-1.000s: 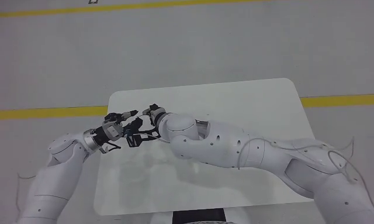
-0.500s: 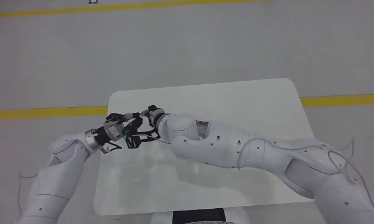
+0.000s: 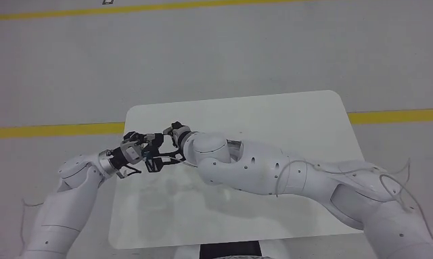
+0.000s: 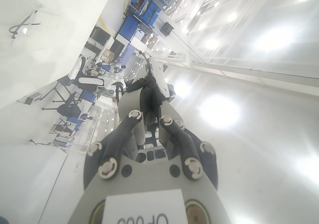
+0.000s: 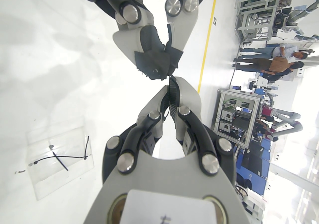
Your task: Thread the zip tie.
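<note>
Both grippers meet tip to tip above the left part of the white table [image 3: 270, 124]. My left gripper [image 3: 150, 142] comes in from the left, my right gripper [image 3: 164, 136] from the right. In the left wrist view, my left gripper [image 4: 149, 85] is shut on a thin black zip tie [image 4: 146, 65] that sticks out past its dark pads. From the right wrist, my right gripper [image 5: 172, 90] is pinched shut on a short black piece of the zip tie [image 5: 171, 77]. Just beyond it stands the left gripper [image 5: 162, 68]. How the tie's ends sit inside the pads is hidden.
A clear flat tray [image 5: 37, 185] lies on the table off to the side, with spare black zip ties [image 5: 59, 157] in it. Another loose zip tie [image 4: 18, 26] rests on the table surface. People and racks stand far off in the room.
My left gripper has edged slightly toward the right gripper, closing the small gap between the tips. The right arm has barely moved.
</note>
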Available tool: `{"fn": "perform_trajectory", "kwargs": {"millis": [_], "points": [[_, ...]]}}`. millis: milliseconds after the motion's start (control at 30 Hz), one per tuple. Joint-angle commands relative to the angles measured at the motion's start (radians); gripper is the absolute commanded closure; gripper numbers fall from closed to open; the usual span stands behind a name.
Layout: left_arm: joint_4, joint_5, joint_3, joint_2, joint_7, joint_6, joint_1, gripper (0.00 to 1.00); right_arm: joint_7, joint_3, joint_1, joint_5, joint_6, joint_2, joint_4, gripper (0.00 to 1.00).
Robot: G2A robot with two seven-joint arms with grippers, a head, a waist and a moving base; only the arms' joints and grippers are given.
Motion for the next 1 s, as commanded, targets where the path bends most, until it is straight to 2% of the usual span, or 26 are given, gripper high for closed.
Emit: {"fn": "perform_trajectory", "kwargs": {"millis": [0, 67, 100, 133, 533, 667, 800, 833, 967], "points": [[-0.003, -0.001, -0.002, 0.001, -0.001, 0.0, 0.002, 1.0, 0.002, 0.0, 0.0, 0.0, 0.0, 0.001, -0.002, 0.72], [-0.005, -0.004, -0.005, 0.001, -0.004, -0.002, 0.005, 1.0, 0.005, 0.0, 0.001, 0.0, 0.0, 0.002, -0.005, 0.5], [-0.005, -0.004, -0.007, 0.002, -0.004, -0.003, 0.007, 1.0, 0.006, 0.0, 0.001, 0.0, 0.0, 0.002, -0.006, 0.18], [-0.006, -0.004, -0.008, 0.002, -0.006, -0.003, 0.008, 1.0, 0.007, 0.0, 0.001, 0.0, 0.0, 0.002, -0.007, 0.02], [-0.012, 0.013, -0.03, 0.009, -0.023, -0.019, 0.023, 1.0, 0.032, 0.0, 0.004, 0.0, 0.0, 0.009, -0.022, 0.0], [-0.009, 0.047, -0.05, 0.016, -0.051, -0.035, 0.026, 1.0, 0.011, 0.0, 0.003, 0.0, 0.0, 0.03, -0.022, 0.0], [-0.004, 0.061, -0.072, 0.022, -0.077, -0.052, 0.026, 1.0, -0.097, 0.01, -0.004, 0.0, 0.0, 0.065, -0.017, 0.0], [-0.007, 0.079, -0.077, 0.023, -0.08, -0.073, 0.025, 1.0, -0.097, 0.01, -0.004, 0.0, 0.0, 0.065, -0.017, 0.0], [-0.007, 0.079, -0.077, 0.023, -0.08, -0.073, 0.025, 1.0, -0.097, 0.01, -0.004, 0.0, 0.0, 0.065, -0.017, 0.0]]}}
